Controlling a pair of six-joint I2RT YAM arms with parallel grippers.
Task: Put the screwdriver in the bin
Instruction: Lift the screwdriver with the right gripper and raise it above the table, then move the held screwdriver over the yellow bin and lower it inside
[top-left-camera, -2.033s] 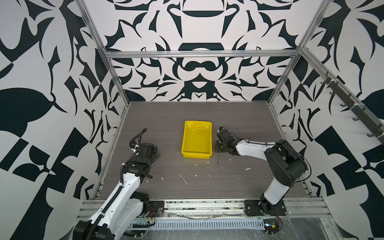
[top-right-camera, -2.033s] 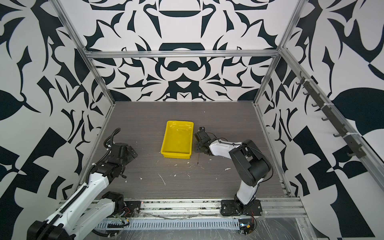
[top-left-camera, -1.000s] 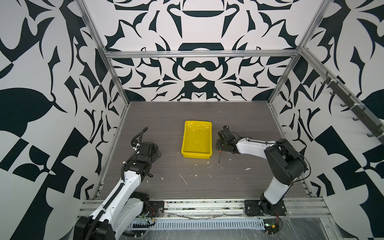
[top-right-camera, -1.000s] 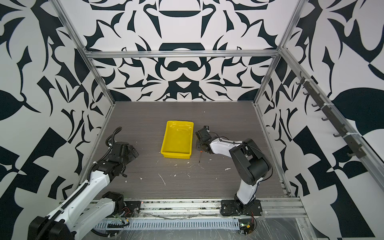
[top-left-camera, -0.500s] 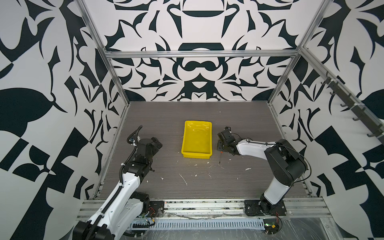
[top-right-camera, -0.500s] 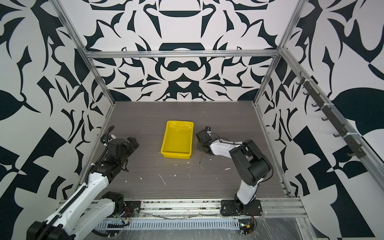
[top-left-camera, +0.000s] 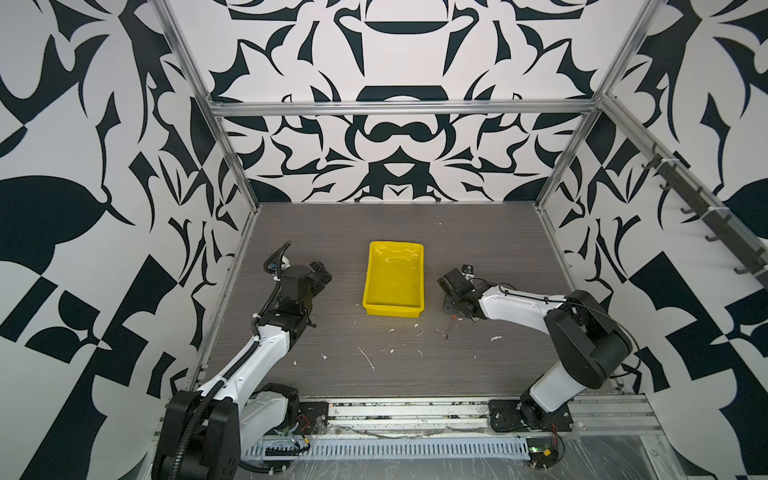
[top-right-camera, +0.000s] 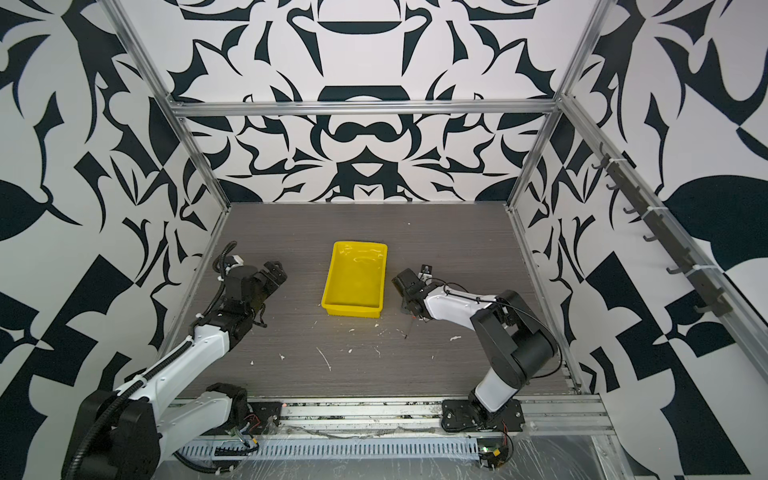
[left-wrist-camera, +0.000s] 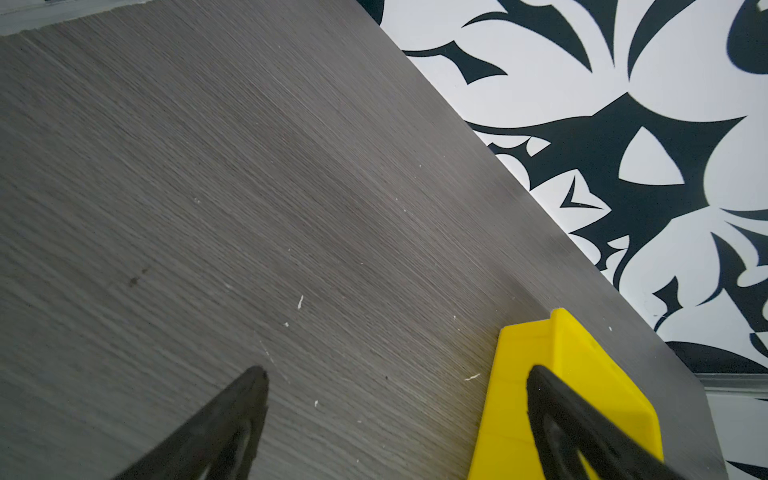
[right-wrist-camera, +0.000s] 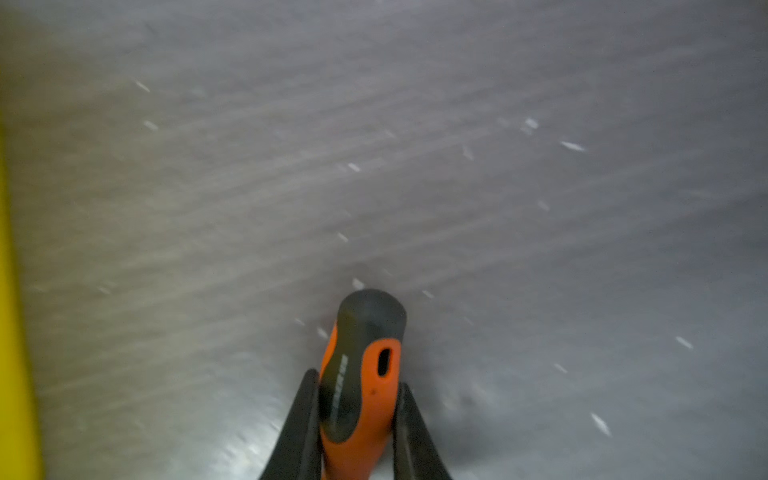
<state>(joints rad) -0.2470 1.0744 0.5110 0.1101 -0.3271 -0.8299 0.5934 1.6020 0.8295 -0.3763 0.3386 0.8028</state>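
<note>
The screwdriver (right-wrist-camera: 359, 374) has an orange handle with a black cap, and my right gripper (right-wrist-camera: 357, 380) is shut on that handle. In both top views its thin dark shaft (top-left-camera: 449, 328) (top-right-camera: 409, 328) sticks out below the right gripper (top-left-camera: 450, 306) (top-right-camera: 409, 306) toward the table's front. It is just right of the yellow bin (top-left-camera: 392, 282) (top-right-camera: 355, 282). The bin holds nothing; a strip of it (right-wrist-camera: 12, 332) shows at the edge of the right wrist view. My left gripper (left-wrist-camera: 397, 372) (top-left-camera: 320, 274) (top-right-camera: 275, 272) is open and holds nothing, left of the bin (left-wrist-camera: 540, 374).
White debris flecks (top-left-camera: 368, 359) (top-right-camera: 324, 359) lie scattered on the grey wood table in front of the bin. Patterned walls and aluminium posts (top-left-camera: 232, 166) close in the table on three sides. A slotted rail (top-left-camera: 395, 449) runs along the front.
My right gripper has closed tight on the screwdriver's handle beside the bin. My left gripper has risen and swung toward the bin's left side.
</note>
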